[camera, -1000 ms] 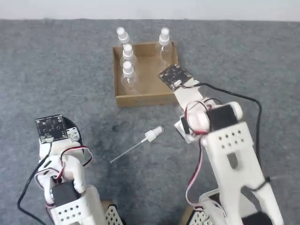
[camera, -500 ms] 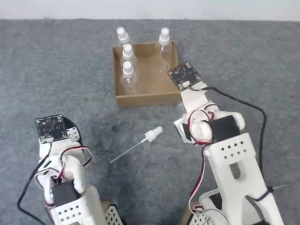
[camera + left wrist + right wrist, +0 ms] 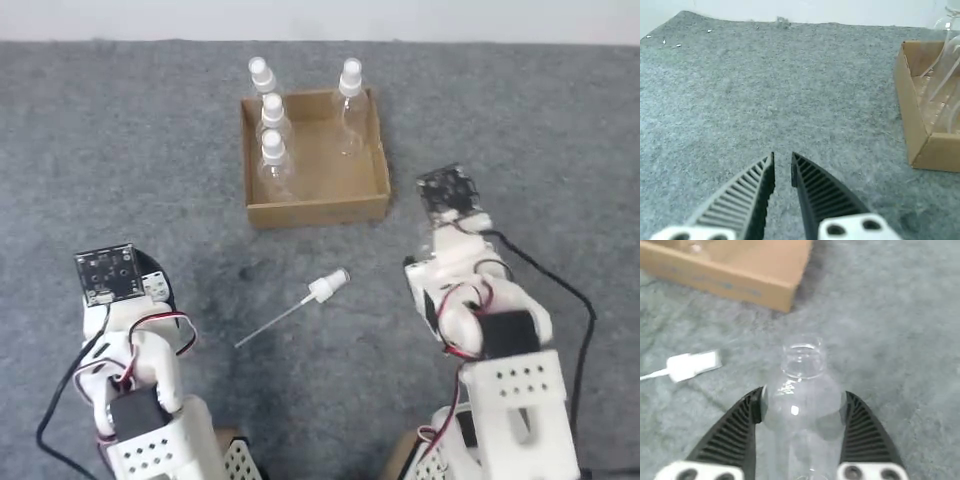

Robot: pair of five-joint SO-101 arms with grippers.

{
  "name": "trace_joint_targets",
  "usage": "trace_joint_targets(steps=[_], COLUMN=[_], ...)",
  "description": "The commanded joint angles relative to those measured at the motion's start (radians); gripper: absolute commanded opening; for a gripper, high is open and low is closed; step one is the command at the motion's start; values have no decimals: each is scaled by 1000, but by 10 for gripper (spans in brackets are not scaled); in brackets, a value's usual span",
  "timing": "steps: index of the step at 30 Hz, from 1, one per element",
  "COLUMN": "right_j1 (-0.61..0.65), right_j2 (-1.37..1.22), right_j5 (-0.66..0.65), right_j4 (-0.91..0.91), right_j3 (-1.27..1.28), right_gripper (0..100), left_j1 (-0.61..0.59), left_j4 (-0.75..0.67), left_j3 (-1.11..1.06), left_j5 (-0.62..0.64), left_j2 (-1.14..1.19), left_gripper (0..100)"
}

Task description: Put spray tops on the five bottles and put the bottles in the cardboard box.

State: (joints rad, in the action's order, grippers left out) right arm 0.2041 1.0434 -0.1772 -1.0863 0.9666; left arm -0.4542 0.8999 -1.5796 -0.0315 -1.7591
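The worktop (image 3: 120,150) is covered in grey felt and ends at a pale wall along its far edge. The cardboard box (image 3: 318,212) sits close to that far edge, about mid-width, with its open top up. Four capped bottles stand upright inside it. Three of them (image 3: 271,150) line its left wall, and one (image 3: 349,90) stands in its far right corner. The middle and near right part of the box floor shows bare cardboard.

The fifth bottle (image 3: 802,407) has an open neck with no cap on it. The right jaws are closed on its clear body, one ribbed pad on each side. The right arm (image 3: 480,300) holds it over the felt just off the box's near right corner, apart from the wall. From there, open felt runs to the worktop's right edge.

The loose spray top (image 3: 327,284) lies flat between the two arms, on the near side of the box and well apart from it. Its thin tube points toward the near left corner.

The left arm (image 3: 130,340) is at the near left. The left jaws are nearly closed with only a thin slit between them, and they hold nothing. Wide bare felt stretches ahead of them to the far left corner and across to the box's left wall.
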Motion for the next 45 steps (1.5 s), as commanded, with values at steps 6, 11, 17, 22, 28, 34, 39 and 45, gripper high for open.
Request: trace_joint_targets(steps=[6, 11, 17, 22, 28, 34, 39, 45], right_j1=[-139, -189, -266, -285, -286, -286, -286, -286], right_j2=[119, 143, 209, 321, 515, 694, 769, 771], right_j5=[52, 144, 222, 256, 272, 270, 270, 270], right_j4=[130, 217, 305, 328, 323, 323, 323, 323], right_j3=[80, 153, 238, 301, 381, 459, 494, 496], right_gripper=[35, 34, 34, 35, 35, 35, 35, 35], left_j1=[2, 72, 238, 354, 448, 583, 671, 736], left_j4=[-28, 2, 124, 224, 265, 292, 293, 295], left_j3=[35, 82, 226, 354, 496, 651, 736, 799], left_j5=[3, -57, -133, -190, -226, -241, -269, -272], left_j2=[-18, -17, -11, -9, 155, 519, 763, 1002], left_gripper=[55, 55, 55, 55, 55, 55, 56, 160])
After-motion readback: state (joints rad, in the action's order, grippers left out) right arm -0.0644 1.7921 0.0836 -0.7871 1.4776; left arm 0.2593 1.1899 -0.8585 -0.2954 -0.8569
